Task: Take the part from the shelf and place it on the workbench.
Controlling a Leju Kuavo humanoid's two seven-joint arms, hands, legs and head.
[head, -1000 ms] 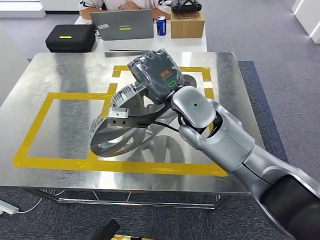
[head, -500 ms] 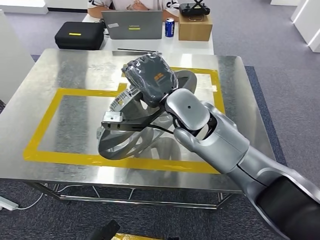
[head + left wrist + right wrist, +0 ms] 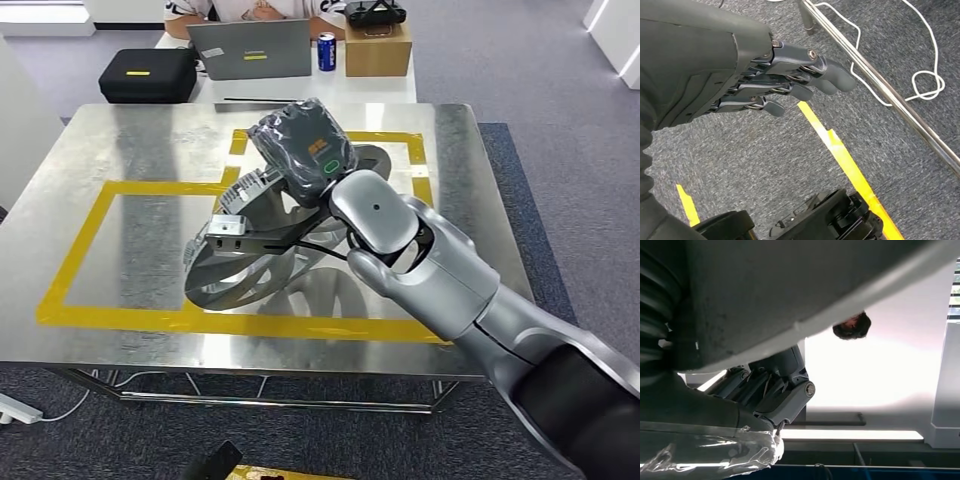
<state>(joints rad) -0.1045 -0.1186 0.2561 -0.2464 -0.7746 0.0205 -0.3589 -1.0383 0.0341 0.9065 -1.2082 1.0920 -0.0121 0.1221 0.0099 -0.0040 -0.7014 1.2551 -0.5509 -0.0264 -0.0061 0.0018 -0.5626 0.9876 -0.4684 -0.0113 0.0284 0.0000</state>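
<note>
The right hand (image 3: 302, 150) is gripping the metal part (image 3: 241, 255), holding it low over the workbench (image 3: 113, 140) inside the yellow tape outline (image 3: 98, 200), near the front edge. The left hand (image 3: 764, 80) is hanging over carpet, fingers extended, holding nothing.

From my head view, the right hand (image 3: 375, 222) hides its own fingers under the wrapped part (image 3: 272, 215), so I can't make out the grip. The person (image 3: 249, 8) behind the laptop (image 3: 249, 48) is cut off at the top edge.
</note>
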